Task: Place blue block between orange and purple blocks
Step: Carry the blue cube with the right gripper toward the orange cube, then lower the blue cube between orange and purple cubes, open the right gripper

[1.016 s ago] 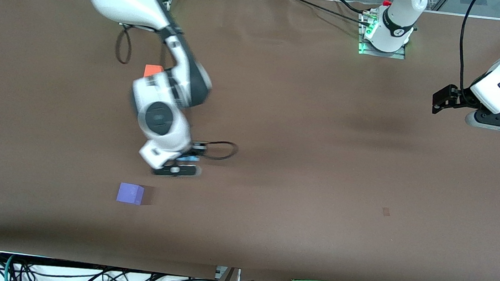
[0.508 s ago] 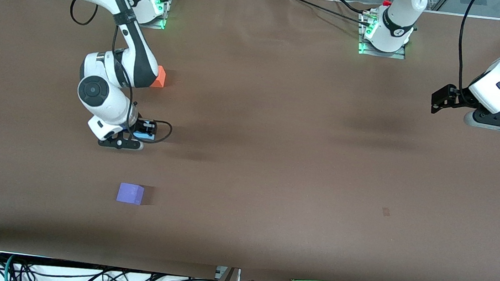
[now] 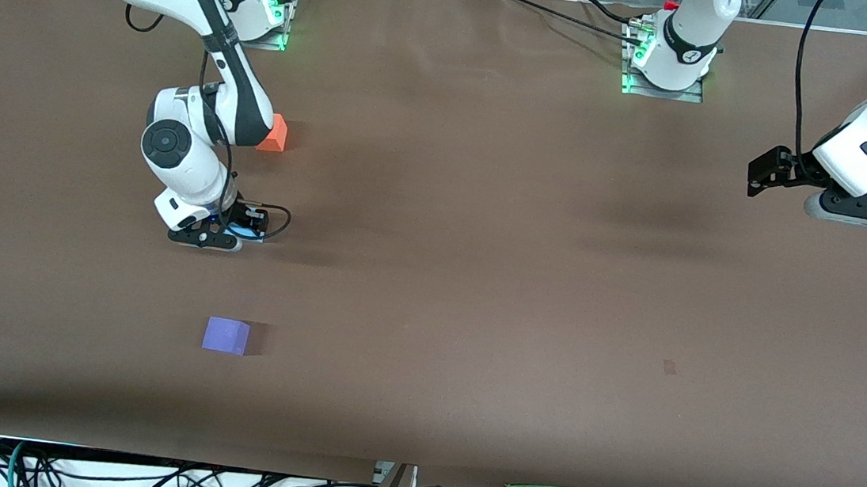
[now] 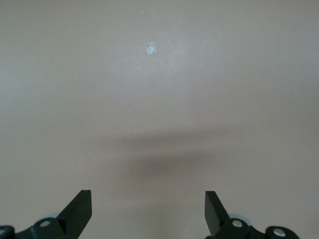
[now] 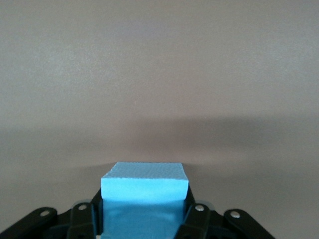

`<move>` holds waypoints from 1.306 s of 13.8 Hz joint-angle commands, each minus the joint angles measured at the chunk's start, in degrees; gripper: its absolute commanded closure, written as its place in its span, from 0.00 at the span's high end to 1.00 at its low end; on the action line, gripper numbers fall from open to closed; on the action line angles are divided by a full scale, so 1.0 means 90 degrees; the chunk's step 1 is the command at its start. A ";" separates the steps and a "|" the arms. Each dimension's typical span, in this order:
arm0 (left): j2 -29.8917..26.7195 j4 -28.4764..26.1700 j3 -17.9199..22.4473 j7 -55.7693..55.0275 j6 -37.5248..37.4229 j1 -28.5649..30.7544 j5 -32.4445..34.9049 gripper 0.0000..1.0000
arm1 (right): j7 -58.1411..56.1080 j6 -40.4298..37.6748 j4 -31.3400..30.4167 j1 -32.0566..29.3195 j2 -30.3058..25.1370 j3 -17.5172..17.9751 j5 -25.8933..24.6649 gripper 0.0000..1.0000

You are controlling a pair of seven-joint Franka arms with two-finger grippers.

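Right pincer [image 3: 218, 235] had shifted slightly toward the bright orange matte cube [image 3: 275, 133] | clamped on light sky-blue matte cube [image 5: 144, 191], between orange and violet-purple cube [image 3: 226, 335] | step: placing | next: lower, release | left pincer [image 4: 148, 211] waited, spread apart.

High front camera facing robots; wrist cameras apparently tableward.

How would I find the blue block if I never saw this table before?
Start at the brown table and follow the right arm down to the right gripper, between the orange block and the purple block. The blue block is clamped in its fingers. It is the only sky-blue cube, and the only one held.
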 commanded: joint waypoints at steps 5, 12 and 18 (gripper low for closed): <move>0.0074 0.0188 0.0003 -0.0060 -0.0142 -0.0039 0.0057 1.00 | 0.0017 0.0216 -0.0040 0.0002 -0.0048 0.0019 0.0082 1.00; 0.0084 0.0188 0.0003 -0.0070 -0.0142 -0.0039 0.0048 1.00 | -0.0002 -0.2862 0.2005 0.0021 -0.0801 0.0000 0.0043 1.00; 0.0074 0.0188 0.0003 -0.0070 -0.0142 -0.0039 0.0048 1.00 | -0.0284 -0.6168 0.4149 0.0002 -0.1238 -0.0302 0.0082 1.00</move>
